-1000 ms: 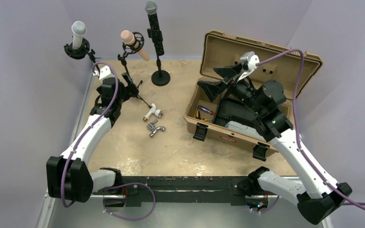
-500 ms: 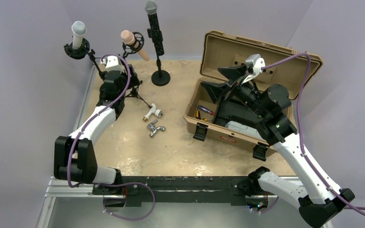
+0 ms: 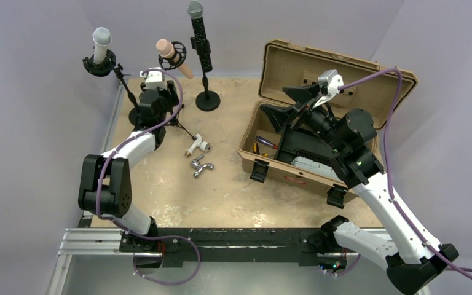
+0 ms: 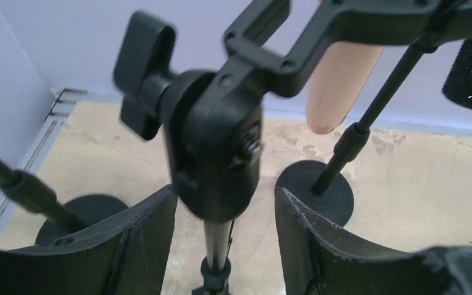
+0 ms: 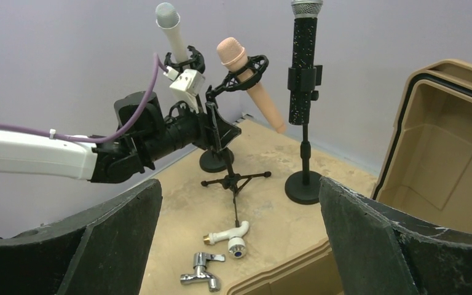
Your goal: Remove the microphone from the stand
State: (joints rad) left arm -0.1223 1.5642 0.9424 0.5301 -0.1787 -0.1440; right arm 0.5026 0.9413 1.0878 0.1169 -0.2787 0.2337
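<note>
we count three mics on three stands (image 3: 208, 101): pink mic (image 3: 183, 66), white mic (image 3: 101, 46), black mic (image 3: 201, 43). plus two taps (image 3: 198, 145) and one open case (image 3: 344, 74). the pink mic hangs tilted by the surface's far left corner, its tail just above the left jaws. those are half open around its swivel joint (image 4: 215, 147), with a gap on one side. right jaws are wide open, empty.

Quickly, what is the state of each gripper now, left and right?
Left gripper: open, jaws on both sides of the stand joint, not clamped yet.
Right gripper: open, holding nothing.
</note>
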